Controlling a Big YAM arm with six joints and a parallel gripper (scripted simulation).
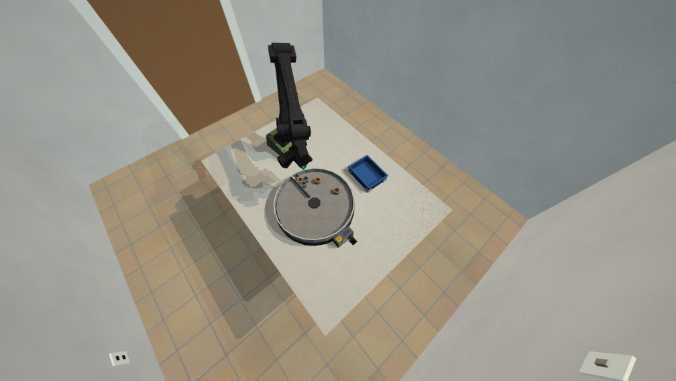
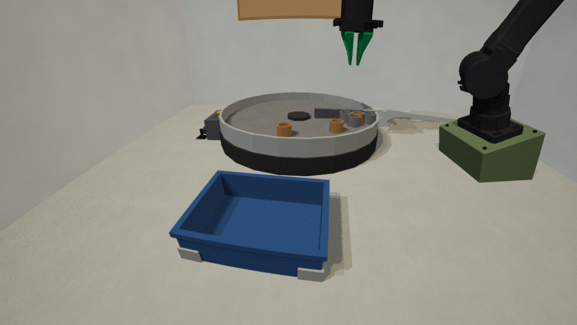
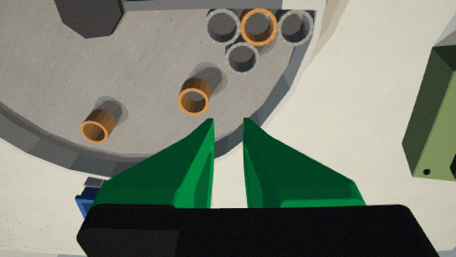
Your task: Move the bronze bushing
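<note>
Wrist view showed the gripper (image 3: 227,121) nearly closed on nothing, hovering high above the turntable (image 3: 54,77) rim, probably waiting because the nearest bronze bushing (image 3: 194,96) was still riding round on it, the crate (image 2: 258,218) well apart

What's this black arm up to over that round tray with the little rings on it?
The arm's green hand hangs high above the turntable, nearly shut and holding nothing. Three bronze bushings stand on the turntable: two apart, and one packed in among grey bushings by the rim. One bronze bushing is meant for the blue crate, which has nothing in it yet.
</note>
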